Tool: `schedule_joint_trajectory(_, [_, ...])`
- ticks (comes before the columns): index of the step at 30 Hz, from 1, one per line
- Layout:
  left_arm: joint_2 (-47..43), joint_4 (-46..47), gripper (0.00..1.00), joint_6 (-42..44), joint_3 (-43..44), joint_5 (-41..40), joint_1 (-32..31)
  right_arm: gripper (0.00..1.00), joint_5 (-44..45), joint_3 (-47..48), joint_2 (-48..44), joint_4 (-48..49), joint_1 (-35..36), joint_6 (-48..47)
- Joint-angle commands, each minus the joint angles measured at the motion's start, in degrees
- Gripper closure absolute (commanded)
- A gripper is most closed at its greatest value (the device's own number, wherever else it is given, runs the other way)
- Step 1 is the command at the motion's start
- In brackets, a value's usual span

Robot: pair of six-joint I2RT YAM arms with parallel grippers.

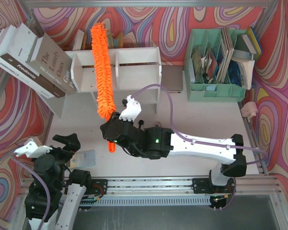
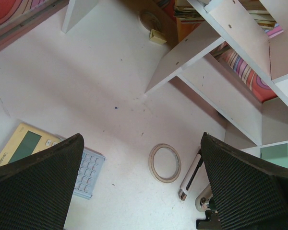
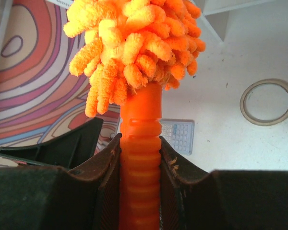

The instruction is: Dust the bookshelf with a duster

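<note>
Clamping the shaggy orange duster (image 1: 103, 72) is your right gripper (image 3: 140, 160); left gripper (image 2: 141, 179) gapes empty. White table (image 1: 194, 122), swirly walls (image 1: 281, 96).

Grey book (image 1: 52, 64): "The Lonely Ones". White book (image 1: 15, 50) spine: "Fredonia".

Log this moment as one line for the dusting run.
right tool: shut on duster handle | duster: over bookshelf, left of divider | left tool: open, empty

Overhead looks down; wrist views (close) share the ring (image 2: 165, 163).
</note>
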Motion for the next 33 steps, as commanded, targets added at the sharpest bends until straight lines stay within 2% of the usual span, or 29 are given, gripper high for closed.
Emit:
schedule_joint_trajectory(1, [0.02, 1.34, 0.02, 0.86, -0.63, 0.35, 0.22, 1.00, 4.18, 0.63, -2.42, 2.12, 0.13, 0.43])
schedule_joint_trajectory(11, [0.02, 1.28, 0.02, 0.83, -0.63, 0.35, 0.22, 1.00, -6.99, 12.79, 8.25, 4.18, 0.30, -1.68])
schedule_joint_trajectory(16, [0.36, 1.27, 0.02, 0.85, -0.54, 0.44, 0.22, 1.00, -9.23, 15.82, 11.36, 4.84, 0.33, -2.12])
schedule_joint_trajectory(23, [0.12, 1.27, 0.02, 0.81, -0.63, 0.35, 0.22, 1.00, -7.71, 14.11, 10.79, 3.76, 0.33, -0.10])
schedule_joint_trajectory(33, [0.50, 1.37, 0.02, 0.90, -0.55, 0.53, 0.22, 1.00, 1.56, 2.88, 0.19, 5.28, 0.37, 2.80])
